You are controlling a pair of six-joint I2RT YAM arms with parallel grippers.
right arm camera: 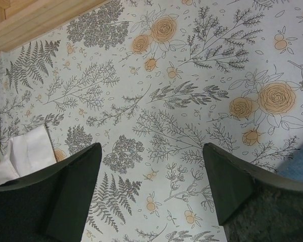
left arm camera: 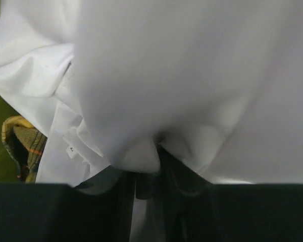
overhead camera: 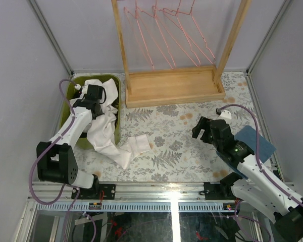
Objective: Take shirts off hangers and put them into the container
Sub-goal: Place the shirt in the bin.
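Floral-print table (overhead camera: pixel 182 146), grey walls. Wooden rack (overhead camera: pixel 174 85) at far edge w/ pink hangers (overhead camera: pixel 161 35) on its rail. Olive container (overhead camera: pixel 117 108) far left. White shirt (overhead camera: pixel 108 136) heaped inside, one end spilling over the rim onto table; plaid shirt (left arm camera: pixel 22 146) beside it. L gripper (left arm camera: pixel 150 179) buried in white fabric, can't tell if clamped. R gripper (overhead camera: pixel 205 130) jaws wide apart, nothing between, above table.
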